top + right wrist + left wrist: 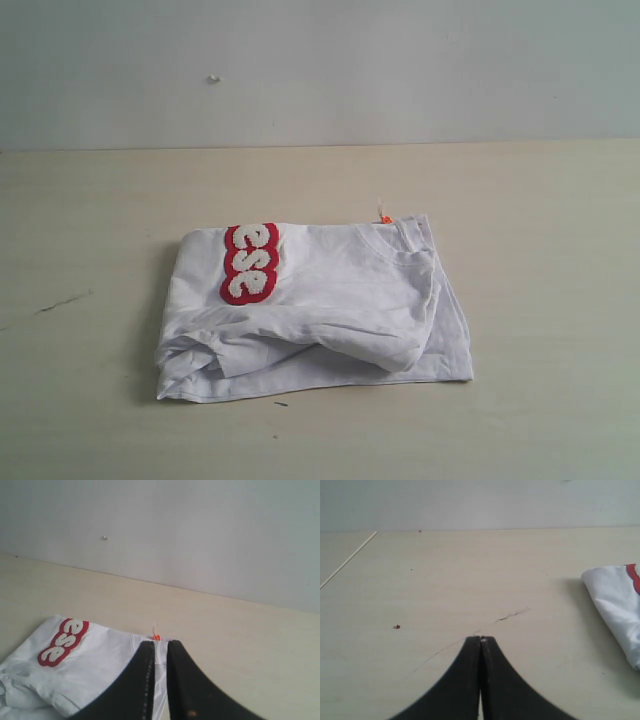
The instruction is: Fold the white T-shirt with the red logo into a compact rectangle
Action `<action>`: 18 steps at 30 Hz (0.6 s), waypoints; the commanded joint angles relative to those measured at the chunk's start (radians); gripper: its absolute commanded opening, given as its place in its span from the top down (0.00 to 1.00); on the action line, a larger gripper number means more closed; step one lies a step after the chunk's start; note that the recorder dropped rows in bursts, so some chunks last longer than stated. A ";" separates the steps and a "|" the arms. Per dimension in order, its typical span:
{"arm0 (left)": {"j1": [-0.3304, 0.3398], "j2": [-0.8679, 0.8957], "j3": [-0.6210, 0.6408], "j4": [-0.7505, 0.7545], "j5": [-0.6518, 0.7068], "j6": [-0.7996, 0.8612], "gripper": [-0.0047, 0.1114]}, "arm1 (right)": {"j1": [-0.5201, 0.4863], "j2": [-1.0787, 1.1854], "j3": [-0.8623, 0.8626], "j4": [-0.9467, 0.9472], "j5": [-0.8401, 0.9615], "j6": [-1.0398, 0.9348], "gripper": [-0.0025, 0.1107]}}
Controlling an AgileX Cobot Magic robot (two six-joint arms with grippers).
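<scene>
Left hand point(480, 639): pressed together, empty | right hand point(160, 642): narrowly parted, empty | white T-shirt point(330, 290): folded on tabletop point(540, 200), long axis left-right in exterior view, collar point(395, 240) rightward | red logo point(250, 263): strip running near-to-far

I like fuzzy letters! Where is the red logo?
In the exterior view, the red logo lies atop the folded white T-shirt, near its left end, opposite the orange tag.

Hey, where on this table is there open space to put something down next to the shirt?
Wide bare table left of the shirt, right of it, and behind it up to the wall. The strip in front looks narrower. Only the middle is taken, by the folded shirt.
</scene>
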 commanded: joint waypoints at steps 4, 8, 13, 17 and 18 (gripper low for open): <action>0.004 -0.006 0.003 -0.007 -0.008 0.000 0.96 | 0.001 -0.013 0.001 0.006 -0.013 0.009 0.88; 0.004 -0.006 0.003 -0.007 -0.008 0.000 0.96 | 0.001 -0.013 0.001 0.009 -0.013 0.030 0.88; 0.004 -0.006 0.003 -0.007 -0.008 0.000 0.96 | 0.001 -0.013 0.002 -0.089 -0.019 0.104 0.88; 0.004 -0.006 0.003 -0.007 -0.008 0.000 0.96 | -0.006 -0.029 0.015 -0.327 -0.017 0.374 0.88; 0.004 -0.006 0.003 -0.007 -0.008 0.000 0.96 | -0.010 -0.037 0.018 -0.374 -0.017 0.444 0.88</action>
